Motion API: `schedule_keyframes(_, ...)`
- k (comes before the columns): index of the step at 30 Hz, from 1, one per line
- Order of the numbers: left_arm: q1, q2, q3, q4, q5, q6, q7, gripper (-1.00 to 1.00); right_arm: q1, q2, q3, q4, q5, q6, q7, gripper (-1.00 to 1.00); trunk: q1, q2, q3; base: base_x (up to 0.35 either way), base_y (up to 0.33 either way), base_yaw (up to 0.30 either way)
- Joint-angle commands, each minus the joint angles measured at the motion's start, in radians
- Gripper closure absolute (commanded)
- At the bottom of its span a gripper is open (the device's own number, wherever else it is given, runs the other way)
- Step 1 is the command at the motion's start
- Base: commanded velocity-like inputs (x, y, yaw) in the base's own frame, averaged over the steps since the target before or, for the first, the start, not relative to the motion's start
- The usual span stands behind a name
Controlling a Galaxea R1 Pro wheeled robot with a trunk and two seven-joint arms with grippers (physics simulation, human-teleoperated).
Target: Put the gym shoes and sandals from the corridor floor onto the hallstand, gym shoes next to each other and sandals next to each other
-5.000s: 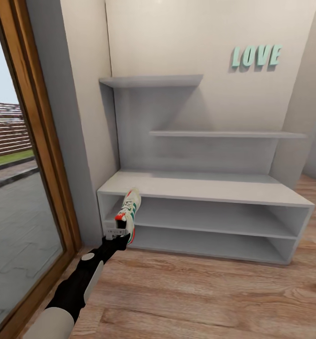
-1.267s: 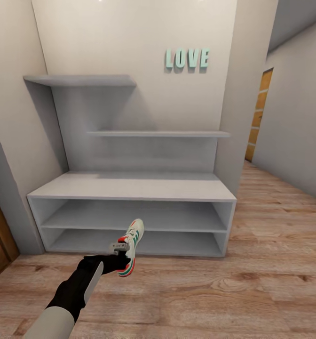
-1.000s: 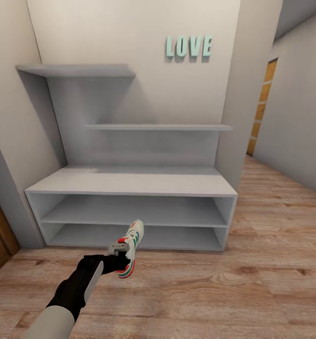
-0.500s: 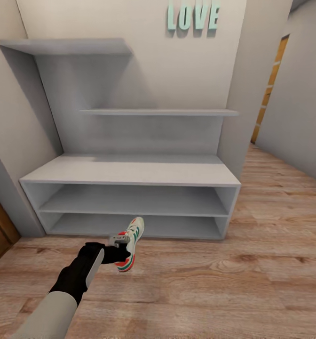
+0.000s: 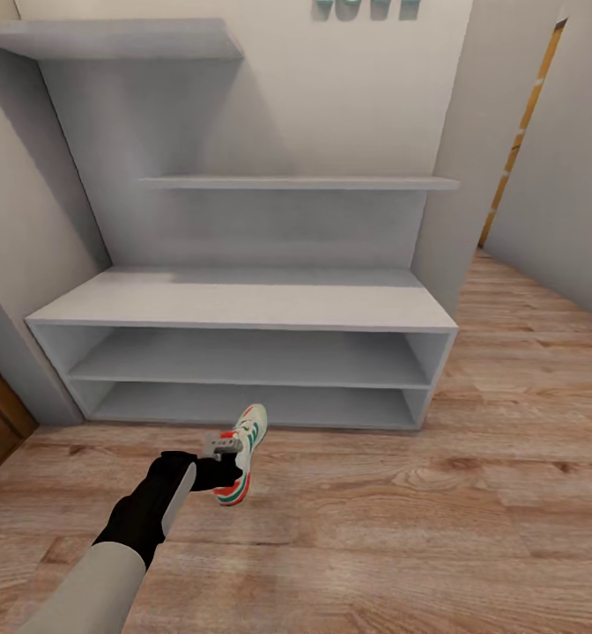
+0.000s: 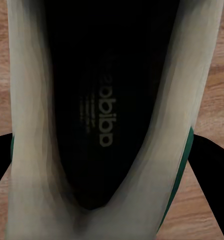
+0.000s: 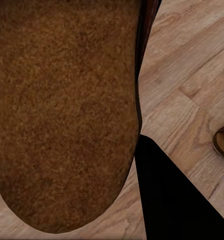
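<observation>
Head view: the left gripper (image 5: 221, 458) has its jaws clenched on a white gym shoe (image 5: 240, 453) with teal stripes and orange-red patches, held above the corridor floor (image 5: 437, 519), in front of the white hallstand (image 5: 243, 308).

Left wrist view: the gym shoe's dark inside (image 6: 99, 110) lies between the jaws.

Right wrist view: a brown sandal (image 7: 62, 115) sits close against the jaws; I cannot tell whether they grip it.

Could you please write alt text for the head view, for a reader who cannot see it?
The left gripper holds a white gym shoe with teal stripes and orange-red patches above the wood corridor floor, just in front of the white hallstand. The stand's flat top and its two open shelves are bare.
</observation>
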Motion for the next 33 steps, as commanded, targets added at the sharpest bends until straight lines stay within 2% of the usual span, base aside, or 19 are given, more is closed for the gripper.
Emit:
schedule_keyframes(1, 0.000, 0.001, -0.001, -0.001, 0.008, 0.000, 0.005, 1.00, -0.001, 0.000, -0.001, -0.001, -0.005, 0.006, -0.001, 1.00, 0.000, 0.000, -0.001, 0.000, 0.000, 0.000)
schedule_keyframes(4, 0.000, 0.001, -0.001, -0.001, 0.009, -0.030, 0.008, 1.00, -0.001, 0.000, -0.001, -0.001, -0.005, 0.006, -0.001, 1.00, 0.000, 0.000, -0.001, 0.000, 0.000, -0.073)
schedule_keyframes(10, 0.000, -0.003, -0.001, 0.000, 0.009, -0.146, 0.009, 1.00, -0.001, 0.000, -0.001, -0.001, -0.005, 0.006, -0.001, 1.00, 0.000, 0.000, -0.001, 0.000, 0.000, -0.176)
schedule_keyframes(12, -0.001, -0.012, -0.002, 0.000, 0.010, -0.185, 0.010, 1.00, -0.001, 0.000, -0.001, -0.001, -0.005, 0.006, -0.001, 1.00, 0.000, 0.000, -0.001, 0.000, 0.000, -0.044)
schedule_keyframes(15, -0.005, -0.033, -0.002, 0.000, 0.008, -0.198, 0.010, 1.00, -0.001, 0.000, -0.002, -0.001, -0.005, 0.006, -0.001, 1.00, 0.000, 0.000, -0.001, 0.000, 0.000, -0.016)
schedule_keyframes(17, -0.007, -0.041, -0.003, 0.000, -0.005, -0.202, 0.010, 1.00, -0.001, 0.000, -0.002, -0.001, -0.005, 0.006, -0.001, 1.00, 0.000, 0.000, -0.001, 0.000, 0.000, -0.005)
schedule_keyframes(20, -0.008, -0.045, -0.003, 0.000, -0.052, -0.204, 0.010, 1.00, -0.001, 0.000, -0.002, -0.001, -0.005, 0.006, -0.001, 1.00, 0.000, 0.000, -0.001, 0.000, 0.000, -0.002)
schedule_keyframes(21, -0.008, -0.045, -0.002, 0.000, -0.087, -0.205, 0.010, 1.00, -0.001, 0.000, -0.002, -0.001, -0.005, 0.005, -0.001, 1.00, 0.000, 0.000, -0.001, 0.000, 0.000, 0.000)
schedule_keyframes(27, -0.008, -0.045, -0.002, 0.001, -0.101, -0.205, 0.010, 1.00, -0.001, 0.000, -0.002, -0.001, -0.005, 0.004, -0.001, 1.00, 0.000, 0.000, -0.001, 0.018, -0.020, 0.000)
schedule_keyframes(33, -0.008, -0.045, -0.002, 0.001, -0.101, -0.205, 0.010, 1.00, -0.001, 0.000, -0.002, -0.001, -0.005, 0.004, -0.001, 1.00, 0.000, 0.000, -0.001, 0.151, -0.235, 0.000)
